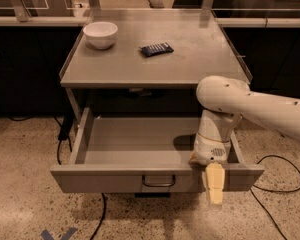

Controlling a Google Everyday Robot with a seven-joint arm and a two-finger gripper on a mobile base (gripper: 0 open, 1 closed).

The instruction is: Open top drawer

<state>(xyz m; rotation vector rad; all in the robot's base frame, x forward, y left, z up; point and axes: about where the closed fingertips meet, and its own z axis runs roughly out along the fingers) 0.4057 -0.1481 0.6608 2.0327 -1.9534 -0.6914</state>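
Top drawer (110, 179) is seen pulled well out from under the grey cart top (200, 64), its shallow grey tray exposed. A small dark wire handle (158, 181) is set mid-front.

Gripper (214, 185) is pointed down at a tilt at the drawer's front edge, right of the handle and apart from it, with its pale yellow tip hung in front of the drawer face. It is fully open. The white arm (250, 104) is reached in from the right, and the tray's right front corner is covered by the wrist.

On the cart top, a white bowl (100, 34) is placed at back left and a dark packet (157, 49) near centre, well apart. Black cables (270, 159) are trailed over the speckled floor on both sides. Blue tape (60, 233) is noted at the bottom left.
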